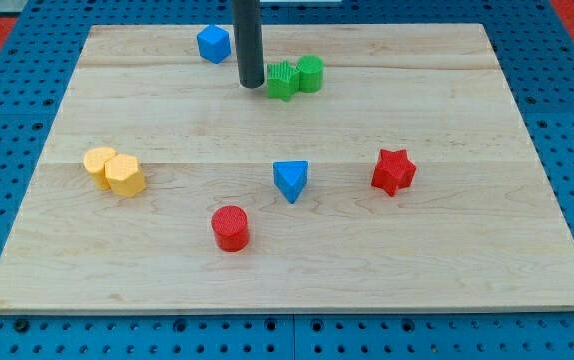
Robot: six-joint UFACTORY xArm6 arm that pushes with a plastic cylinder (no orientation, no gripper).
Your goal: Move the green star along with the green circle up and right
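The green star (282,81) sits near the view's top centre of the wooden board (467,260). The green circle (310,73) touches it on its right, a little higher. My tip (251,84) is on the board just left of the green star, very close to it or touching it. The dark rod rises straight out of the view's top.
A blue cube (213,44) sits up and left of the tip. Two yellow blocks (114,170) touch each other at the left. A blue triangle (290,180) is at the centre, a red star (393,171) to its right, a red cylinder (231,228) below.
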